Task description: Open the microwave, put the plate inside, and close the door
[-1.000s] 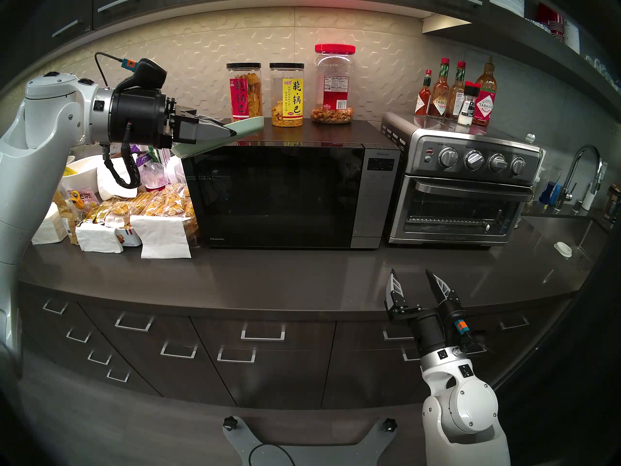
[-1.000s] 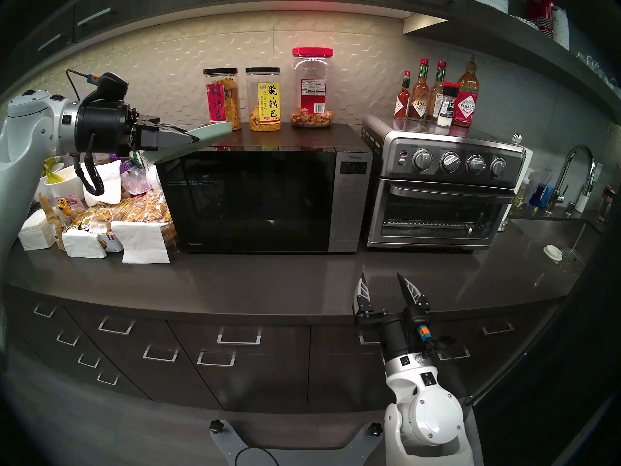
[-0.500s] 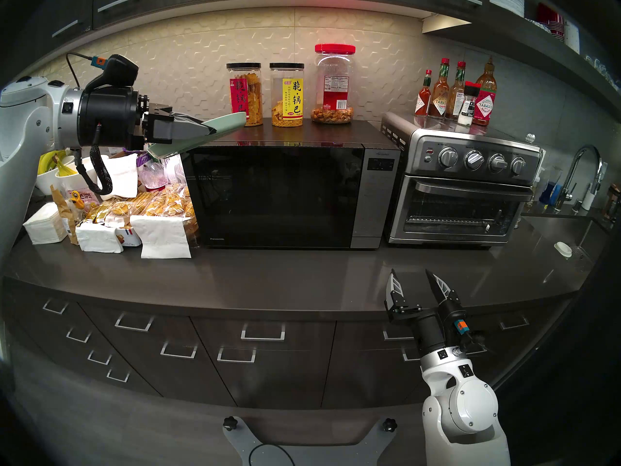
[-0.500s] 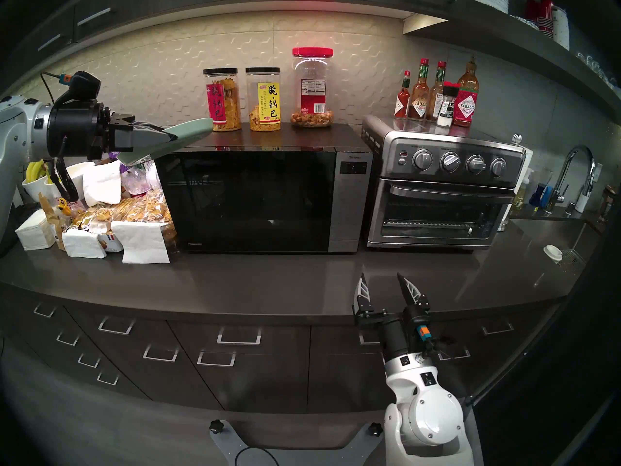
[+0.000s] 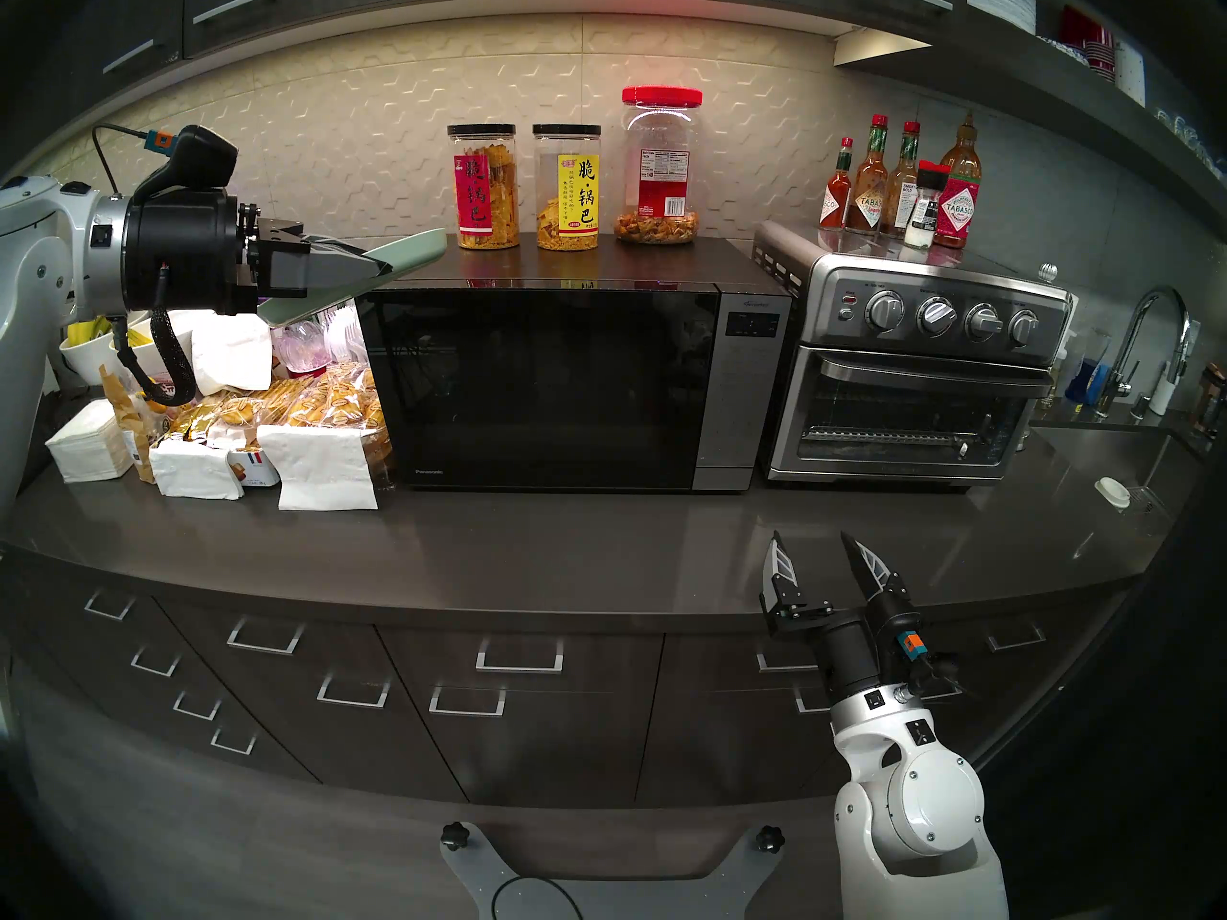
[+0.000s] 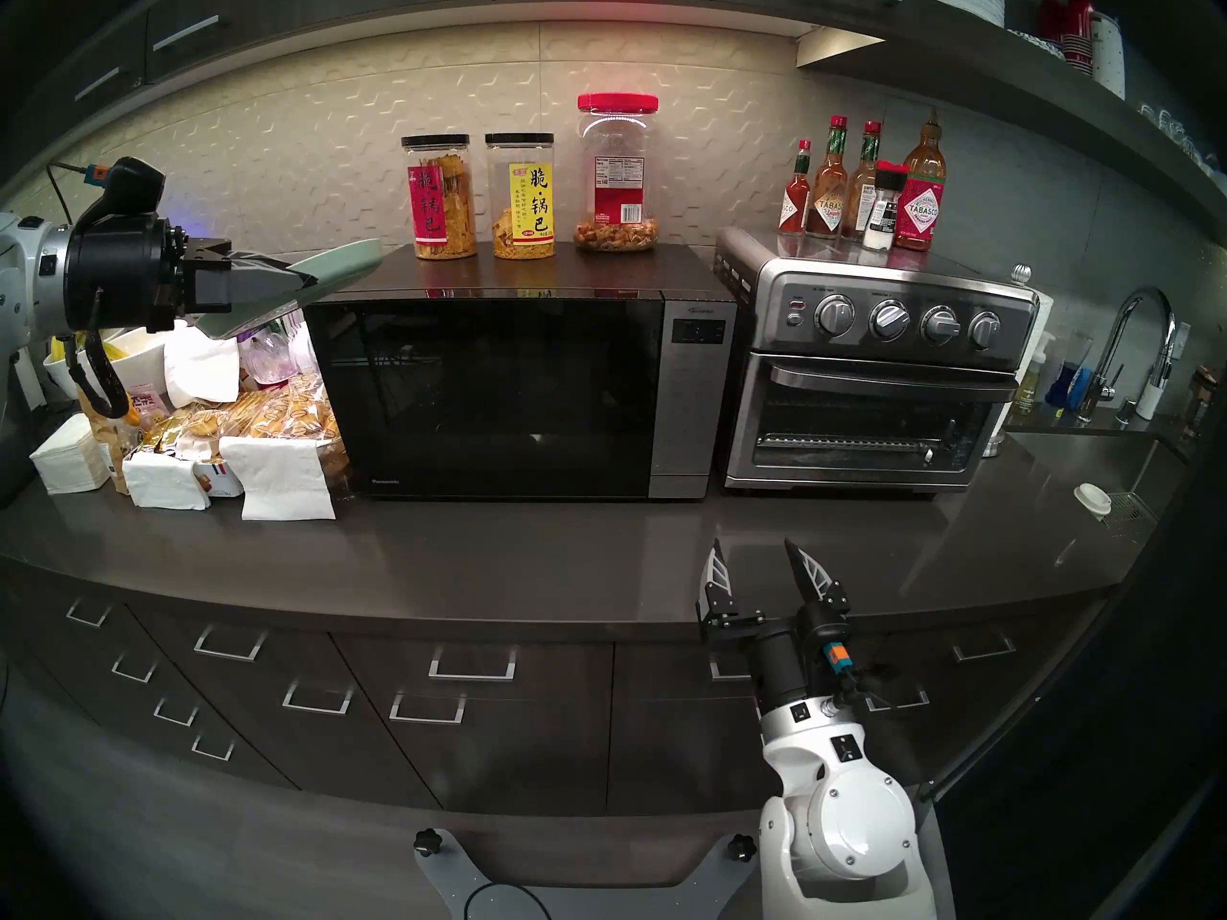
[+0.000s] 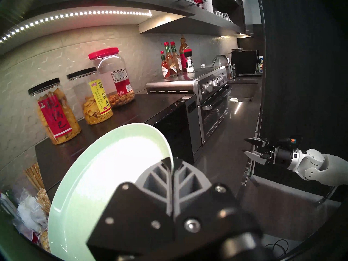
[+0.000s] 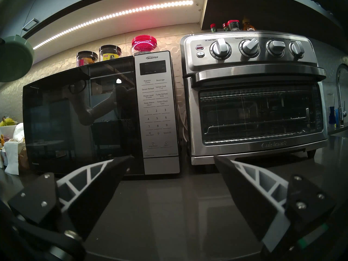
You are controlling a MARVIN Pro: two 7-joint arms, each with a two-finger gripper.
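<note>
Now plate rim pinched in left claw.

glossy glass door, brushed-steel toaster oven

— From my seat, the plate is cut off at the right wrist view's left edge

— Same here: the left gripper hides its near rim

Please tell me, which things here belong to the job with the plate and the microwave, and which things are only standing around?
For the job:
- plate, held in the shut left claw
- microwave, its door closed
- open right claw

Only standing around:
- toaster oven
- snack jars
- sauce bottles
- napkins
</note>
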